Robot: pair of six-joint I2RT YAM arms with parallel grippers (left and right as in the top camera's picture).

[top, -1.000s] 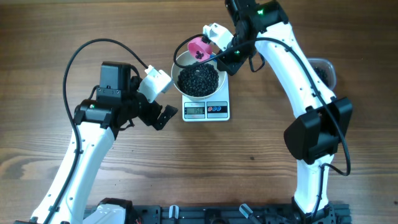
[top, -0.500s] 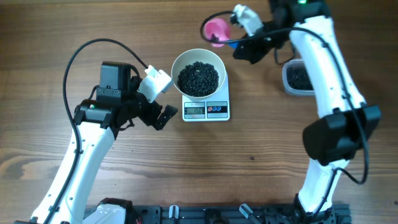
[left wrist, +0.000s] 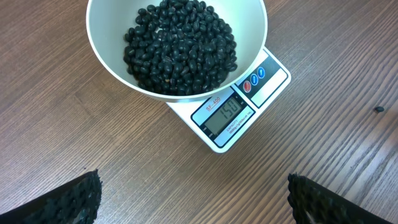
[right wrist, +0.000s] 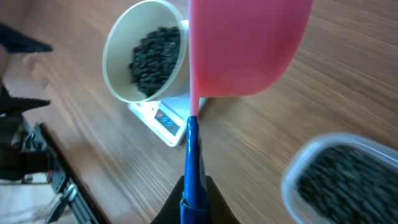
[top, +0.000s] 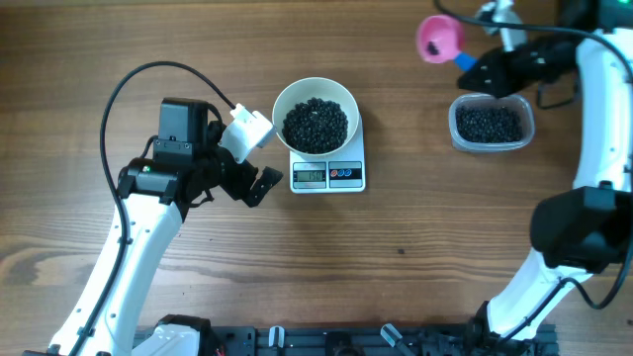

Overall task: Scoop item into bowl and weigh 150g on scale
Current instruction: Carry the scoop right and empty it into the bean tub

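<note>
My right pincer (right wrist: 193, 200) is clamped tight on the blue handle (right wrist: 193, 146) of a pink scoop (right wrist: 249, 43). In the overhead view this pincer (top: 492, 67) sits in the upper right of the frame, and the scoop (top: 438, 38) sticks out to its left above the table. There is a dark speck inside the cup, perhaps a bean, though it is too small to tell. Just below the pincer in that view stands a clear plastic container (top: 456, 126) with more black beans (top: 492, 123) in it. My wrist view shows its blurred rim (right wrist: 292, 180) at lower right.

My left pincer (left wrist: 196, 208) is spread wide and holds nothing. Its two dark fingertips (left wrist: 74, 199) show at the bottom corners of that wrist view. From overhead it (top: 255, 185) hovers left of centre, near the front left corner of the scale (top: 351, 176) but apart from it.

The white bowl (top: 287, 97) stands on the scale in the upper middle of the overhead frame. In it is a dark heap of beans (top: 316, 124). Seen from my left wrist, the bowl (left wrist: 102, 37) overhangs the scale (left wrist: 273, 79), and the display (left wrist: 227, 112) reads 150. One stray bean (left wrist: 379, 109) lies on the wooden table (left wrist: 93, 143) at the right edge.
</note>
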